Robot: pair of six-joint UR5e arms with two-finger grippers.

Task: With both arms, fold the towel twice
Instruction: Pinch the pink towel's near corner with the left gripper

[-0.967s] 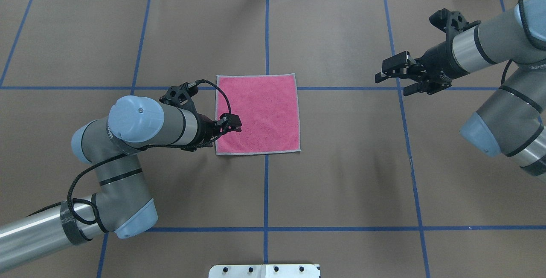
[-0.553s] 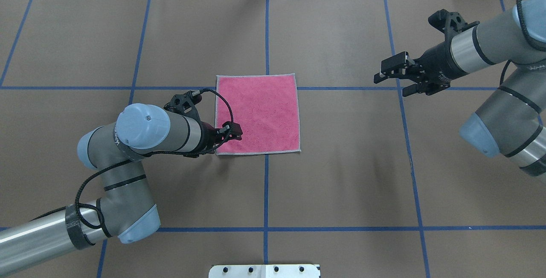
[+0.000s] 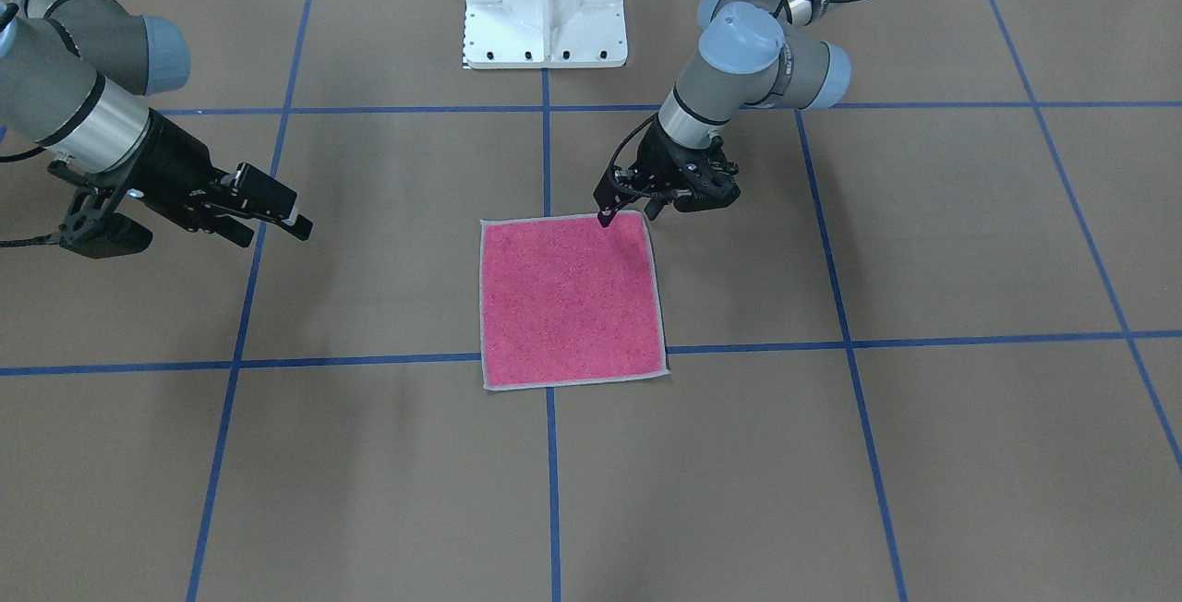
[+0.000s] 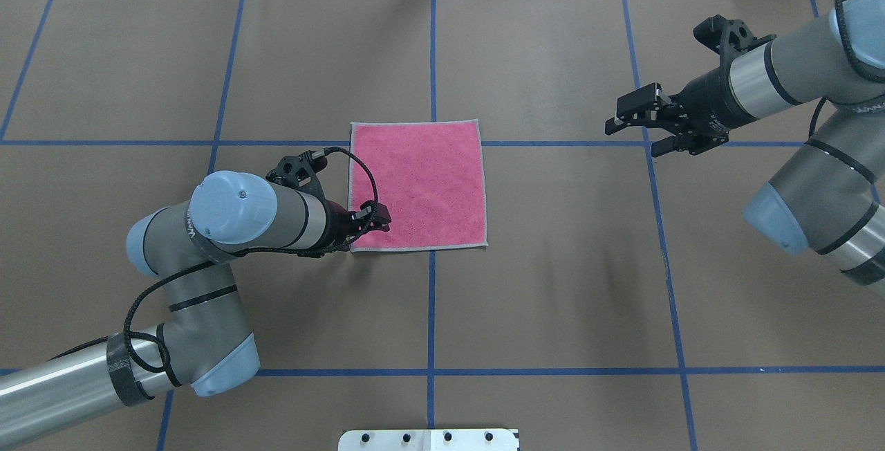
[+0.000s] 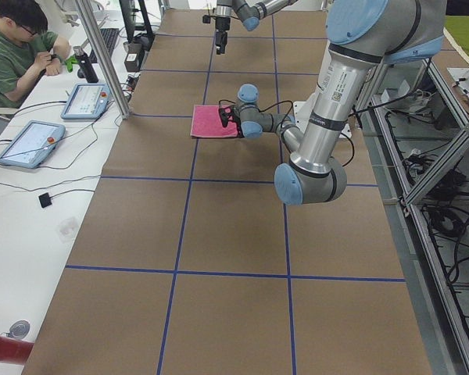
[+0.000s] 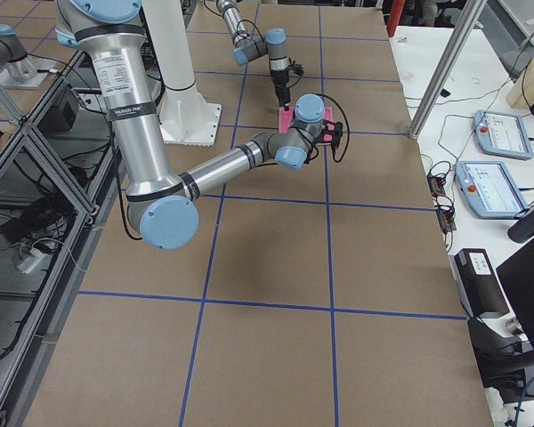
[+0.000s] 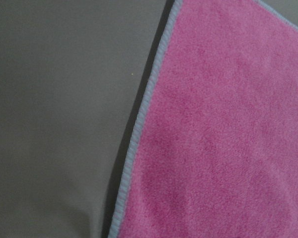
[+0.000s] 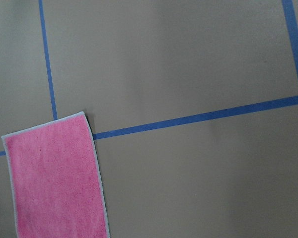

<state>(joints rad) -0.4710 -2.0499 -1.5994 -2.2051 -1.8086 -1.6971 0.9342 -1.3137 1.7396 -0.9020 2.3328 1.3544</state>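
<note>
One towel [image 4: 422, 185], pink face up, flat and unfolded on table [image 4: 553, 264], covering a crossing of blue tape lines [image 4: 431, 299]. Left end effector [image 4: 382, 219]: fingers spread, low over towel's near-left corner, pinching nothing. Right end effector [image 4: 630, 138]: fingers spread, empty, well apart off towel's right side.

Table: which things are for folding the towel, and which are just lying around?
For the job: towel; left tool, at its corner; right tool, away from it.
Just lying about: white base; a tablet on the side desk.
</note>
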